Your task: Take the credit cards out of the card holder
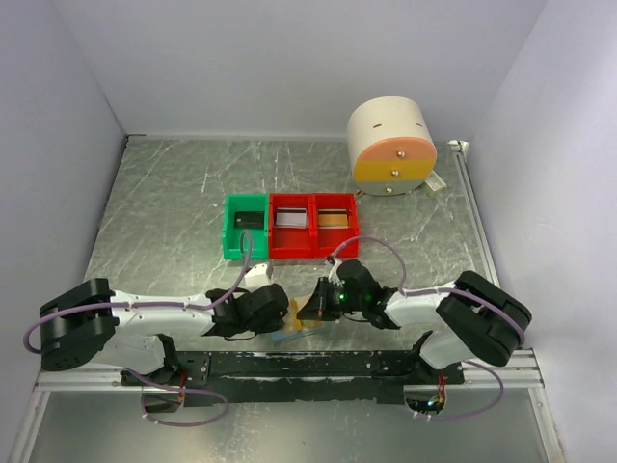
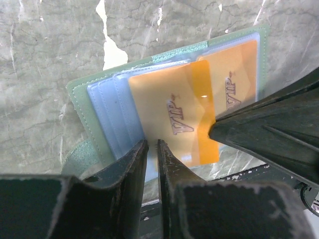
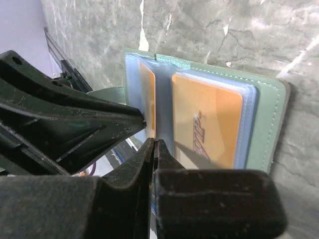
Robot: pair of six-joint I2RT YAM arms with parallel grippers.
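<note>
Now, left claw (image 2: 151, 145): nearly closed, over card holder (image 2: 94, 107) pocket.
Right claw (image 3: 154, 145): shut, tip against protruding credit card (image 2: 172, 117); grip unclear.

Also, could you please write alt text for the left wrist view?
An open green card holder shows two orange VIP cards, one sticking partly out of its clear pocket. The left gripper is slightly open over the holder; the tip of the right gripper touches the protruding card.
</note>
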